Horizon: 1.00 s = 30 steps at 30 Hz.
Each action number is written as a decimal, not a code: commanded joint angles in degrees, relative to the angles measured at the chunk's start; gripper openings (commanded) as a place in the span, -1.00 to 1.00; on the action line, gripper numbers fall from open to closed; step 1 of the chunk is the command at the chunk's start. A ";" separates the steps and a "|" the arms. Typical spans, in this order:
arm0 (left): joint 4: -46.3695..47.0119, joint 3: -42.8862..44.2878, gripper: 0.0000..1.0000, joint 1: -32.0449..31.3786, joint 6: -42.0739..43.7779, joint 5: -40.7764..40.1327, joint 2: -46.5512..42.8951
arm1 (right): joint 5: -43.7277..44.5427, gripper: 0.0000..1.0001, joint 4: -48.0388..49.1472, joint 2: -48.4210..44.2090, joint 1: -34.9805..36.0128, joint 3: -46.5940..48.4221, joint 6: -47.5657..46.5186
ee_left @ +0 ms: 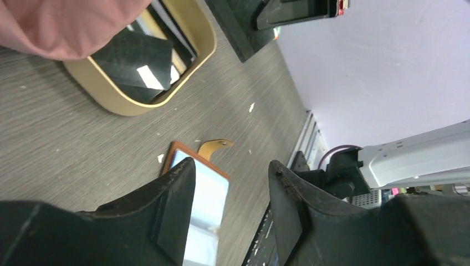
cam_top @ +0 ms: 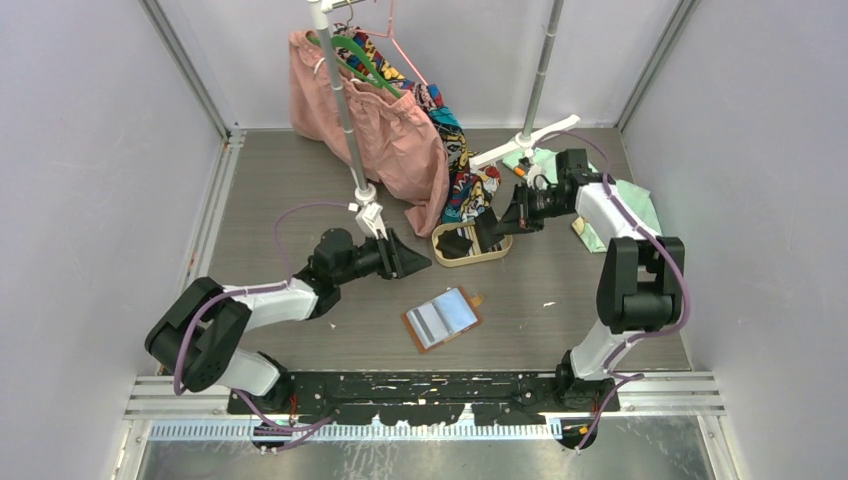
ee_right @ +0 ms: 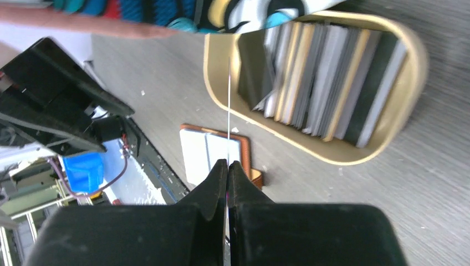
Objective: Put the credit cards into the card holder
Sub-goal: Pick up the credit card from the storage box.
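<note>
The card holder (cam_top: 442,318) lies open on the table in front of the arms, tan-edged with pale pockets up; it also shows in the left wrist view (ee_left: 208,194) and the right wrist view (ee_right: 208,152). Several credit cards (ee_right: 327,77) stand in the oval beige tray (ee_right: 332,155), which also shows in the top view (cam_top: 470,258). My right gripper (ee_right: 228,163) is shut on one thin card (ee_right: 228,111), seen edge-on, held above the right part of the tray. My left gripper (cam_top: 415,262) is open and empty, just left of the tray (ee_left: 111,102).
A pink garment (cam_top: 375,120) and patterned clothes (cam_top: 462,160) hang from a stand (cam_top: 345,110) behind the tray. A second stand (cam_top: 535,100) and a green cloth (cam_top: 630,205) are at the back right. A metal rail (cam_top: 430,395) runs along the near edge.
</note>
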 commanded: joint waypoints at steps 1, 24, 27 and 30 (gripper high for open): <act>20.27 -3.32 0.06 0.01 -6.42 1.46 -0.56 | -11.69 -0.98 1.35 -7.24 -0.13 -3.51 -4.32; 42.06 0.48 -0.60 -6.42 -9.60 -2.42 7.37 | -29.36 -0.97 13.33 -19.86 11.98 -11.58 -3.50; 41.57 0.56 -1.00 -6.42 -8.56 -0.78 6.54 | -28.07 -0.82 10.17 -19.93 12.01 -10.65 -6.92; 37.03 0.38 -1.00 -6.41 -4.75 2.82 4.85 | -25.25 -0.38 3.38 -20.48 12.01 -8.21 -14.73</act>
